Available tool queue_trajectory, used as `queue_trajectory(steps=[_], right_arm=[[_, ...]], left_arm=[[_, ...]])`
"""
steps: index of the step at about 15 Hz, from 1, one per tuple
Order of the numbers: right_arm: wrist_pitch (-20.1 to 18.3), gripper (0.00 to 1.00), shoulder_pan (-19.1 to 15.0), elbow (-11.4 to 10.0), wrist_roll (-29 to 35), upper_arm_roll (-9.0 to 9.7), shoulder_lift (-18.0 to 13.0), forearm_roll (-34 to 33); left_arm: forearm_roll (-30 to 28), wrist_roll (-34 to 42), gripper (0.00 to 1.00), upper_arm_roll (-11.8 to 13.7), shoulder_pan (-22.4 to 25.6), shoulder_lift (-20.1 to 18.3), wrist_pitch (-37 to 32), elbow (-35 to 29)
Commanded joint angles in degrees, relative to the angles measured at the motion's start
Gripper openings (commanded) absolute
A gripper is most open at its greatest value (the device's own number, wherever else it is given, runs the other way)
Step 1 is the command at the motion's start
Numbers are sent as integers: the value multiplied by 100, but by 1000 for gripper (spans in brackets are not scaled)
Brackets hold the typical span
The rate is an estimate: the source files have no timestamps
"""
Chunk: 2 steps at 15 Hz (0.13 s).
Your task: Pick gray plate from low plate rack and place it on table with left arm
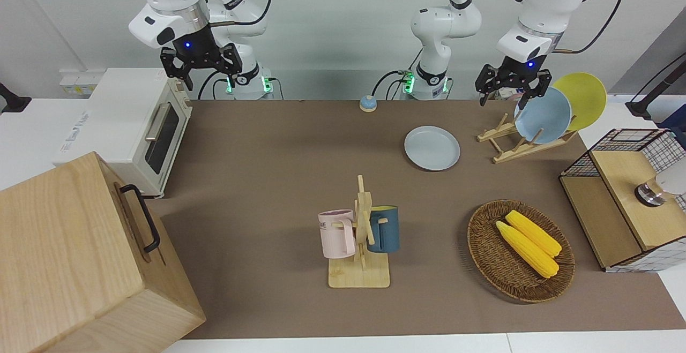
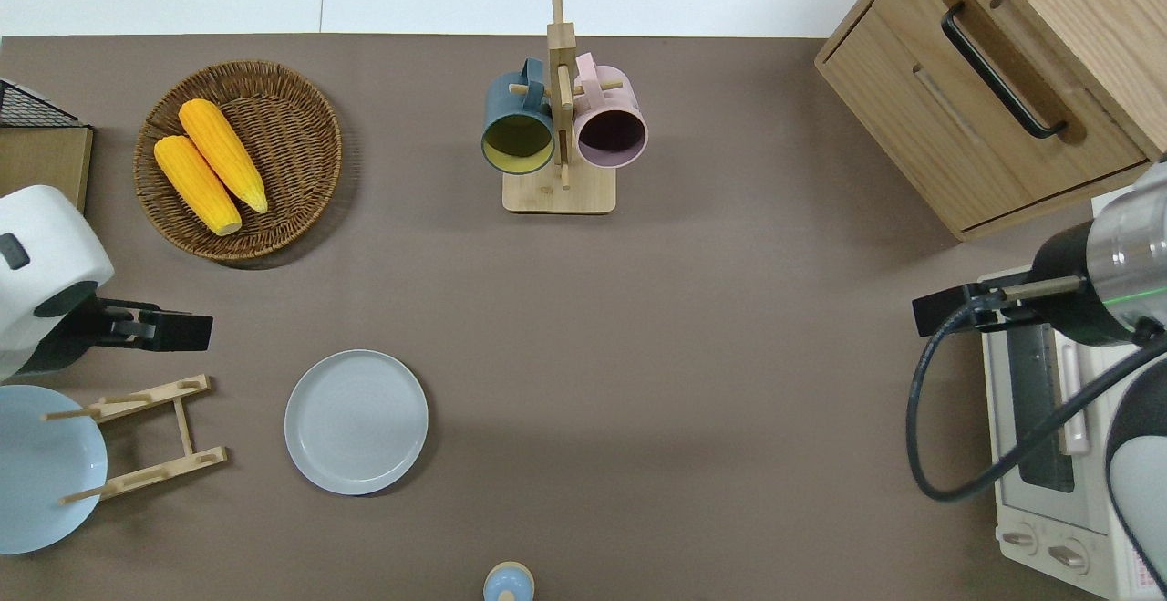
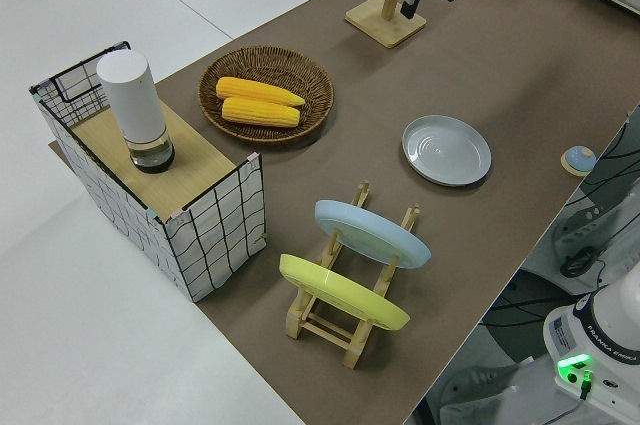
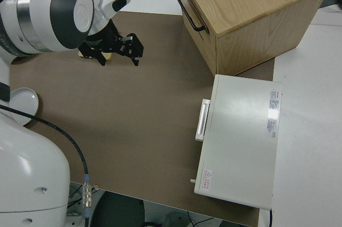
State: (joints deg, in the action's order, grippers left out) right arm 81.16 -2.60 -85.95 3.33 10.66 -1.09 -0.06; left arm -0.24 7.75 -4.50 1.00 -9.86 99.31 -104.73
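The gray plate (image 1: 432, 148) lies flat on the table's brown mat (image 1: 268, 181), beside the low plate rack (image 1: 512, 144) toward the left arm's end. It also shows in the overhead view (image 2: 356, 421) and the left side view (image 3: 447, 149). The rack (image 2: 146, 437) holds a sky-blue plate (image 1: 542, 114) and a yellow plate (image 1: 581, 98). My left gripper (image 1: 506, 96) is open and empty, up in the air. In the overhead view it (image 2: 173, 331) is over the mat between the rack and the corn basket. The right arm is parked, its gripper (image 1: 199, 69) open.
A wicker basket (image 1: 474, 235) with two corn cobs, a mug stand (image 1: 360, 246) with two cups, a wire-sided box (image 1: 627, 203), a toaster oven (image 1: 134, 122), a wooden cabinet (image 1: 69, 256) and a small bell (image 1: 367, 103) stand around the mat.
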Motion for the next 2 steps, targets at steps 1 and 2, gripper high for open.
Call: queue_trajectory(steps=[1,2], right_arm=[[-83,987,-56,35,1,33,-14,59],[-83,987,-56,35,1,33,-14,59]], left_arm=[[-108,69,1000,37,6,-183,10,-180],[-99,77,1000,37,5,-191,-26,-171]])
